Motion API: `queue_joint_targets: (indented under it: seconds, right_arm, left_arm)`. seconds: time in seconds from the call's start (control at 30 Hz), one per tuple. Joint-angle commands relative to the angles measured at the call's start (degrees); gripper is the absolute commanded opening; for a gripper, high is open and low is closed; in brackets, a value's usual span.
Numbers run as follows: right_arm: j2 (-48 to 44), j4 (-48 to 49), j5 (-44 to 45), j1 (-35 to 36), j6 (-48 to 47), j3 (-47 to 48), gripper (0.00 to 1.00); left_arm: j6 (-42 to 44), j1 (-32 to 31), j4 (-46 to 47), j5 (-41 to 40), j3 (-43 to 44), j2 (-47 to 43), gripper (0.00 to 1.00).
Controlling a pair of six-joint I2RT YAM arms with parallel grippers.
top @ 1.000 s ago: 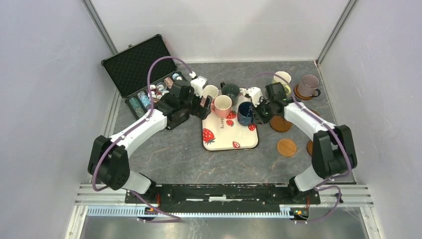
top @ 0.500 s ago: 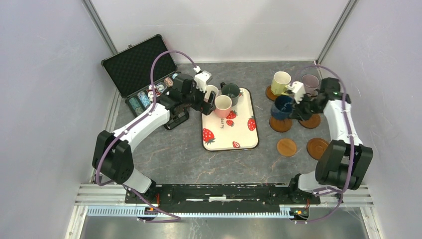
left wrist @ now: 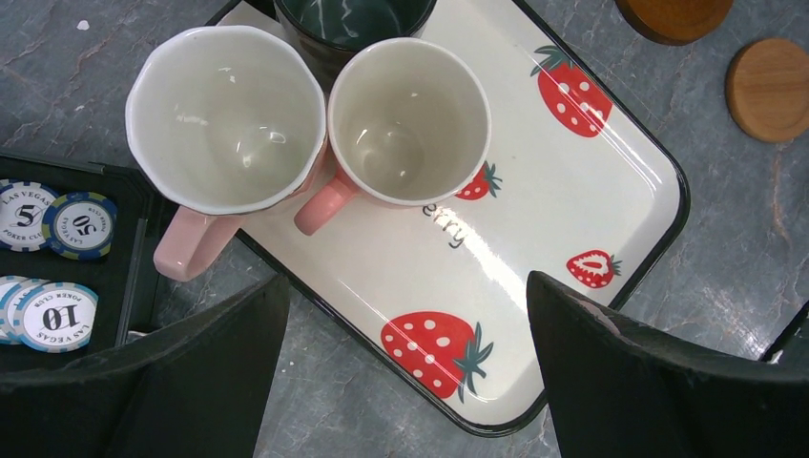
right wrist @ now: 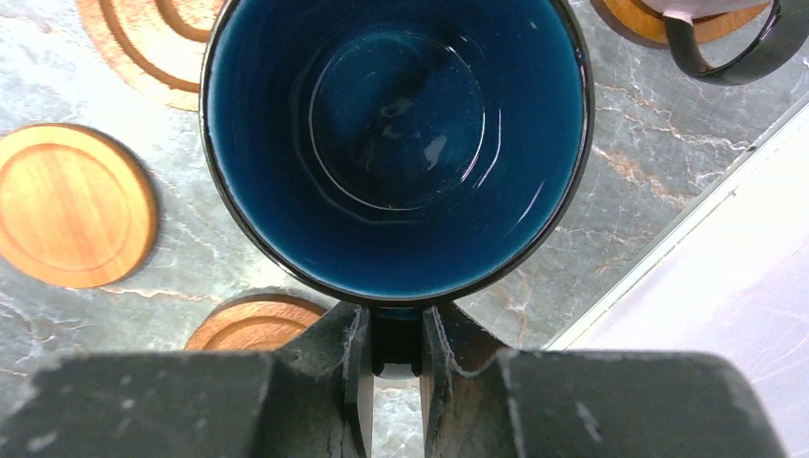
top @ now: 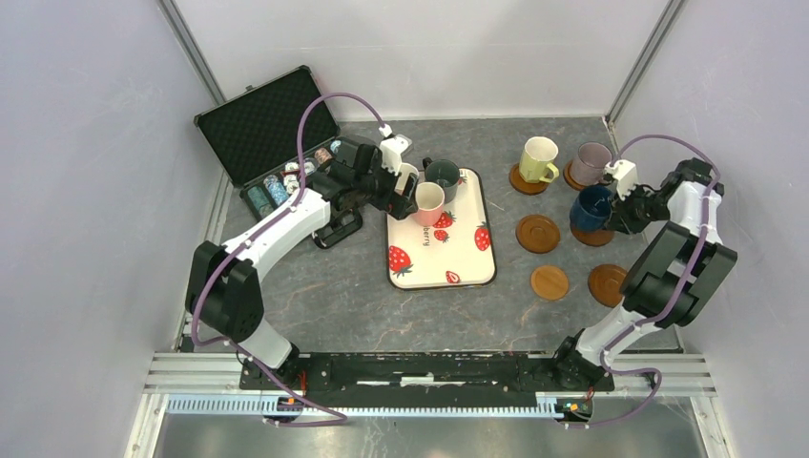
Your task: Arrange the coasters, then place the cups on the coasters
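My right gripper [top: 616, 209] [right wrist: 396, 355] is shut on the handle of the navy blue cup [top: 591, 205] [right wrist: 396, 143]. That cup is over a brown coaster [top: 595, 237] [right wrist: 250, 326] at the right; I cannot tell if it rests there. The yellow-green cup [top: 537, 158] and the lilac cup [top: 591, 160] each stand on a coaster. Bare coasters [top: 537, 233] [top: 549, 282] [top: 607, 284] lie nearby. My left gripper [top: 404, 192] [left wrist: 405, 367] hangs open above two pink cups [left wrist: 226, 119] [left wrist: 408, 119], with the dark green cup [top: 443, 174] behind them.
The strawberry-print tray [top: 448, 258] [left wrist: 582, 181] lies at the middle and carries the pink and dark green cups. An open black case of poker chips [top: 262, 134] [left wrist: 57, 224] sits at the back left. Walls close in on both sides.
My right arm carried the navy cup off the tray and rightward to the coaster by the lilac cup. My left gripper shifted a little toward the back, over the pink cups.
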Motion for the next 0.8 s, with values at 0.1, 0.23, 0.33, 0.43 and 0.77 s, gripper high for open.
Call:
queue_joint_targets:
  seconds: [0.1,0.23,0.33,0.43,0.77]
  right_arm:
    - [3.3,5.2,0.3,-0.9,-2.6,4.2,0.00]
    - [4.5,4.6,0.7,-2.2,-3.4,4.3,0.00]
    - [4.0,5.7,0.5,-2.6,-3.3,2.8,0.00]
    - [3.9,6.8,0.1,-2.7,-2.8,1.5,0.00]
    - [4.7,7.3,-0.9,-2.7,-3.0,-0.3,0.00]
  left_arm:
    - [3.5,0.3,-2.0,1.8,3.3,0.1,1.00]
    - [3.2,0.3,-2.1,2.2,3.2,-0.4,1.00]
    - [2.9,0.3,-2.1,2.2,2.9,-0.4,1.00]
    - [2.9,0.3,-2.3,2.4,2.6,-0.7,1.00]
    - [3.1,0.2,-2.8,2.2,2.2,-1.2,1.00]
